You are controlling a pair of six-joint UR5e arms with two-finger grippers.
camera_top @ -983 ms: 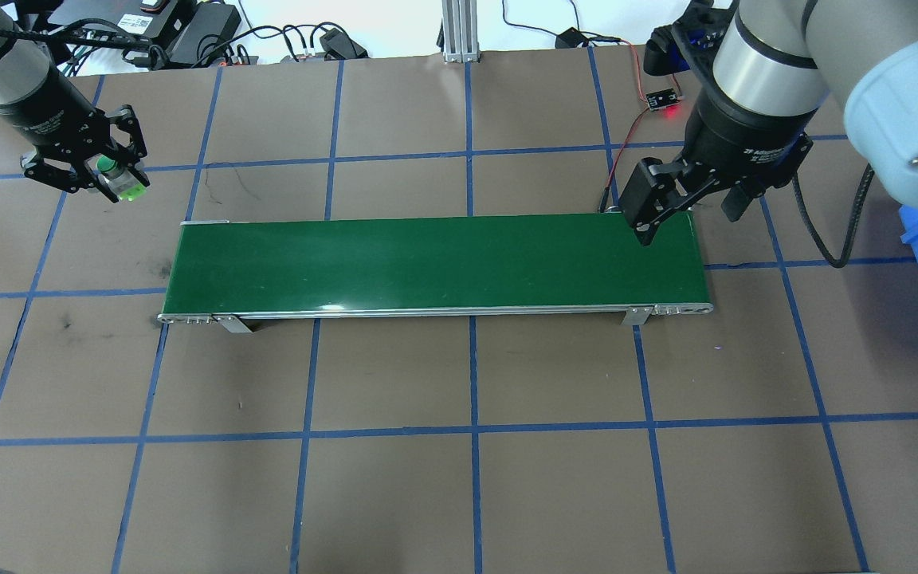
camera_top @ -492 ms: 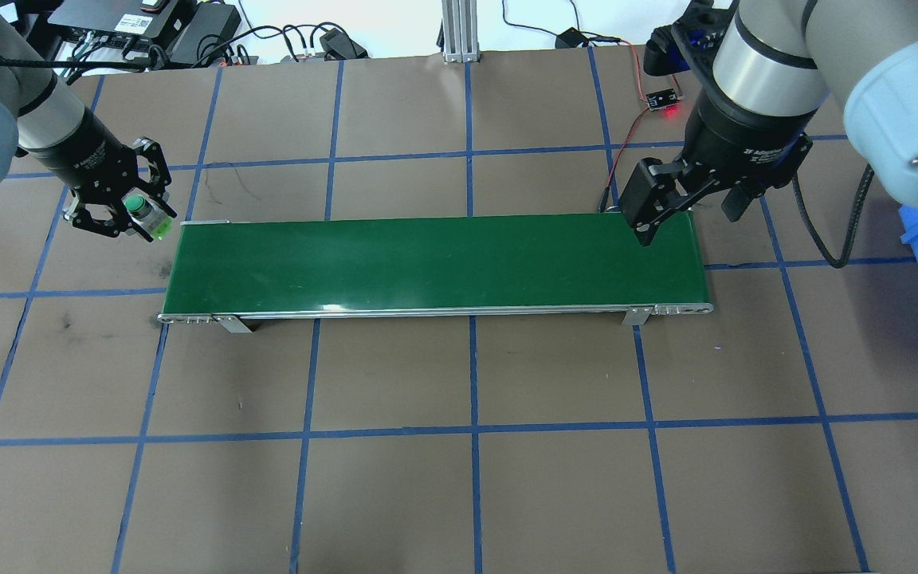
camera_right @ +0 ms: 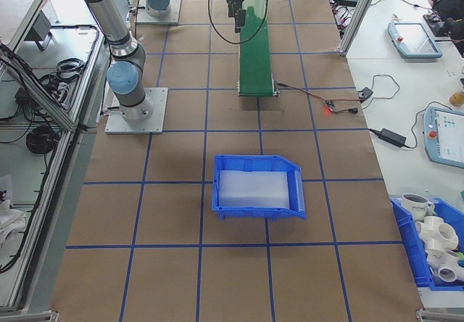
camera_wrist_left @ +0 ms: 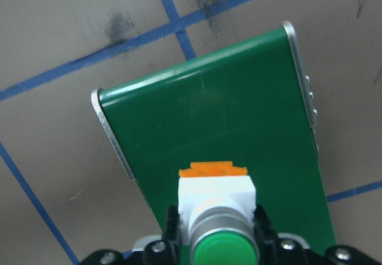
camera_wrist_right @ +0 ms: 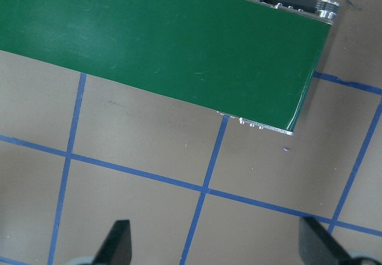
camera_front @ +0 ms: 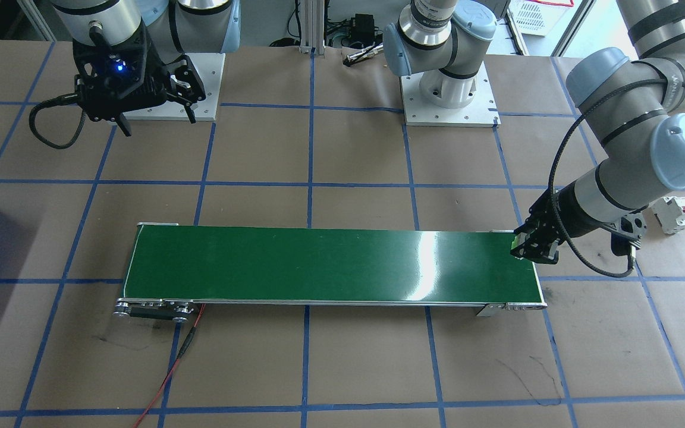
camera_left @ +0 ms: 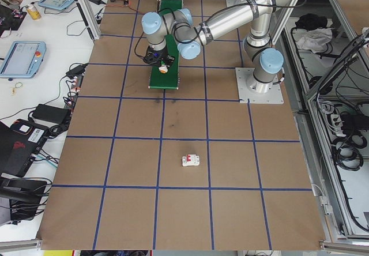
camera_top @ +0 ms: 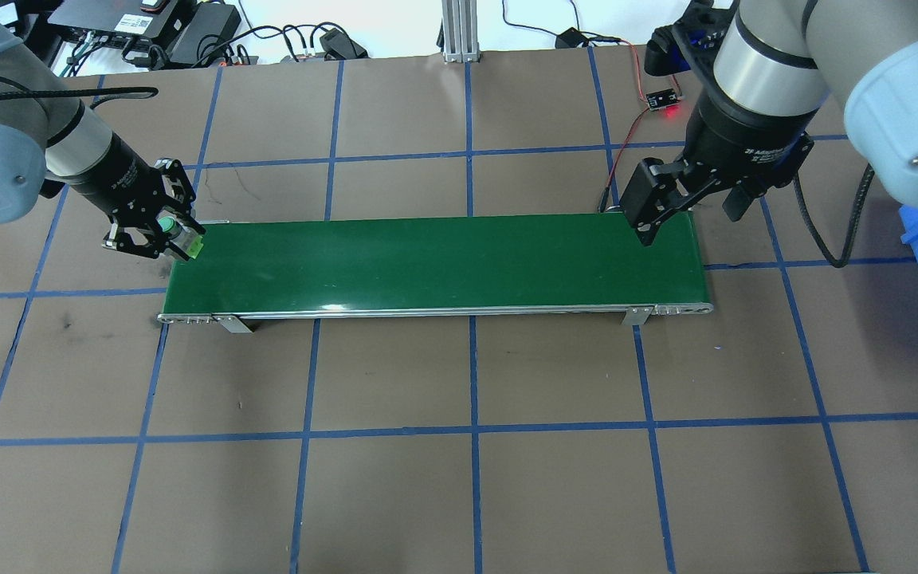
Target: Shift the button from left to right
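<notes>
Green-capped button (camera_wrist_left: pixel 226 250) sits clamped between the left gripper (camera_top: pixel 158 233) jaws, orange base outward, above the left end of the conveyor belt (camera_top: pixel 435 263). Right gripper (camera_top: pixel 686 209): jaws wide, holding nothing.

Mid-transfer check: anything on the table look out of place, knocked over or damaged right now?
Nothing stands out. The left gripper holds the button squarely over the left end of the green conveyor belt. The right gripper waits open at the other end. The white circuit breaker lies alone on the table, apart from the work.
</notes>
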